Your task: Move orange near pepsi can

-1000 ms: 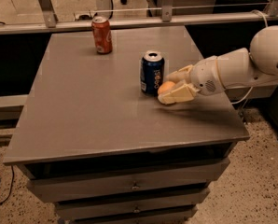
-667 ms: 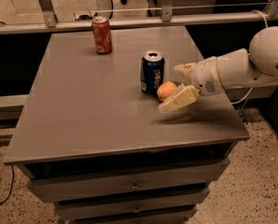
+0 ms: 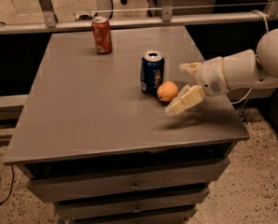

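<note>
Insp. note, single view. We found the orange (image 3: 167,91) resting on the worktop (image 3: 83,106), just beside the pepsi can (image 3: 152,72), at its right-front side. We could not tell whether the two touched. The pincer (image 3: 176,88) hung low over the right part of the worktop, jaws wide, holding nothing. The orange lay at the mouth of that opening. The near finger (image 3: 188,98) sat just beside the fruit's right side and reached fwd past it. The far finger (image 3: 189,68) was behind and to the right, apart from it. Contact btwn near finger and fruit: not determinable.

Judgement: placement approx. complete; the step in hand looked to be clearing the pincer away.

Recs. for doing it well:
- Keep the jaws spread, no re-closing.
- Draw back to the right along the line of the arm (image 3: 237,69), or lift first, so neither finger sweeps the fruit.
- A round fruit rolls at slight contact; a nudge fwd could send it away from the can toward the worktop's front edge.
- Avoid leftward drift, which would press fruit into can and might tip it.

The orange-red can (image 3: 101,34) stood well apart at back left; no concern.
</note>
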Controlling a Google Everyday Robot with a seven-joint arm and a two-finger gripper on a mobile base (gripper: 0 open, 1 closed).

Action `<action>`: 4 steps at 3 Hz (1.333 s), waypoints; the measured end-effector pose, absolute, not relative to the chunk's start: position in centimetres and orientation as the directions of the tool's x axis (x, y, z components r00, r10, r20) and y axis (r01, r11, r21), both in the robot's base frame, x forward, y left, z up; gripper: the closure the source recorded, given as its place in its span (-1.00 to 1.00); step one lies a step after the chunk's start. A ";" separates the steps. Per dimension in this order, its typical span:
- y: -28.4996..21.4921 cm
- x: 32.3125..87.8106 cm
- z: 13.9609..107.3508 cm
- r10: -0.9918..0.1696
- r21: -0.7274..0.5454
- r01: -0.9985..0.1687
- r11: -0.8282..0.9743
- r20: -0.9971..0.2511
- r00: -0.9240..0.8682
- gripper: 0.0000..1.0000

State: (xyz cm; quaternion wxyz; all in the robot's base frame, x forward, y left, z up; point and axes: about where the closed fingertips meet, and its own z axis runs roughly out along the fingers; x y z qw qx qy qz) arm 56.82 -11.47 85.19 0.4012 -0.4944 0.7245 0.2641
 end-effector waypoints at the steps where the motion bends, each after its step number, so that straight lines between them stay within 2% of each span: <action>1: -15.5 56.8 86.9 -0.436 -0.024 -0.929 0.370 -0.887 -0.151 -1.00; 2: -21.2 56.8 90.1 -0.402 -0.091 -0.933 0.347 -0.913 -0.061 -1.00; 3: -23.0 56.9 93.7 -0.401 -0.154 -0.925 0.347 -0.916 0.002 -1.00; 4: -23.0 57.0 93.8 -0.400 -0.156 -0.923 0.351 -0.917 0.003 -1.00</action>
